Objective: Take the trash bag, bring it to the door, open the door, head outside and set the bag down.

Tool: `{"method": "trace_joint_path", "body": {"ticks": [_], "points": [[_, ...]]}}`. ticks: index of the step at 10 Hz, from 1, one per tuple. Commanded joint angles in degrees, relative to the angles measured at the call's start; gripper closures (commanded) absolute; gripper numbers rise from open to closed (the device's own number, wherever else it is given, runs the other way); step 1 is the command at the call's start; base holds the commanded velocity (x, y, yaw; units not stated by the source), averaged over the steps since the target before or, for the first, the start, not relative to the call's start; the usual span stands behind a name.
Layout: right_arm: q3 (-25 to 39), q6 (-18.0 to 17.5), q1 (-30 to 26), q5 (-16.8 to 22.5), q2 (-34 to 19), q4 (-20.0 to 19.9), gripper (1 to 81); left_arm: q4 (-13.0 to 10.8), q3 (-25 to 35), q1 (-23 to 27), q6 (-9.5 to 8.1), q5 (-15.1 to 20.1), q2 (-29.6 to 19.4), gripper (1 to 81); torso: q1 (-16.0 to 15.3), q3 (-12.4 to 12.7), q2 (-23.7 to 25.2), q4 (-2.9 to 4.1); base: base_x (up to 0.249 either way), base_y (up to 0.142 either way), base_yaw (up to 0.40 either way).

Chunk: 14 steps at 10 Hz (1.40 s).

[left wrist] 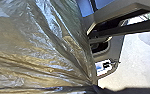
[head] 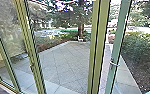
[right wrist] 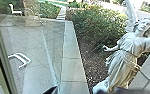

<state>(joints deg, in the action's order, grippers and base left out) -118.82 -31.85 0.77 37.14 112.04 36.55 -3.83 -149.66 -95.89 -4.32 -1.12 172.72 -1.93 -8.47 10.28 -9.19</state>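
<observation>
The trash bag (left wrist: 41,50) looms nearest, in the left wrist view; pickup and carrying look done. Door framing (head: 97,47) crosses the head view right of centre, paving (head: 66,60) mid-frame beyond; going out and setting down remain. The bag's creases converge at the left gripper (left wrist: 93,87), seemingly clamped on it. The right gripper's (right wrist: 78,91) state I cannot tell.

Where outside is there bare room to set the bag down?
Mid-yard, the grey diagonal-jointed paving looks bare, seen between two olive metal uprights; so does the pale stone strip beside the brown mulch bed. It is crowded at the green leafy shrubs and white winged statue.
</observation>
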Motion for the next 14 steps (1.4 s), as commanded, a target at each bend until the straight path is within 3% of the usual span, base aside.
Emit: {"method": "trace_joint_path", "body": {"ticks": [1,2,3,4,5,6,14], "points": [[-2.2,0.5,-6.1,0.7,-1.8,5.6,1.0,0.3,0.4,1.3,0.36,3.8,0.1,81.1,0.0,0.0,0.0,0.0,0.0,0.0,0.0],[-2.5,0.5,-4.8,0.6,-1.9,5.7,1.0,0.3,0.4,1.2,0.36,3.8,0.0,81.1,0.0,0.0,0.0,0.0,0.0,0.0,0.0],[-2.7,0.6,-3.9,0.6,-1.9,5.8,1.0,0.3,0.4,1.2,0.36,3.8,0.0,81.1,0.0,0.0,0.0,-1.18,0.0,0.0,0.0],[-3.5,0.7,-3.8,0.6,-2.0,5.8,1.0,0.3,0.4,1.2,0.36,3.8,0.0,81.1,0.0,0.0,0.0,-1.58,0.0,0.0,0.0],[-4.1,1.3,-3.8,0.6,-2.1,6.0,1.0,0.3,0.4,1.2,0.36,3.8,-0.1,81.1,0.0,0.0,0.0,-0.28,0.0,0.0,0.0],[-5.1,1.5,-3.6,0.6,-1.9,7.0,1.0,0.3,0.4,1.1,0.45,3.8,-0.1,81.1,0.0,0.0,0.0,-0.61,0.0,0.0,0.0],[-17.0,1.5,-1.1,-5.9,0.8,12.0,1.0,0.2,0.4,0.9,0.44,3.8,-0.1,81.1,0.0,0.0,0.0,-0.63,0.0,0.0,0.0]]}}
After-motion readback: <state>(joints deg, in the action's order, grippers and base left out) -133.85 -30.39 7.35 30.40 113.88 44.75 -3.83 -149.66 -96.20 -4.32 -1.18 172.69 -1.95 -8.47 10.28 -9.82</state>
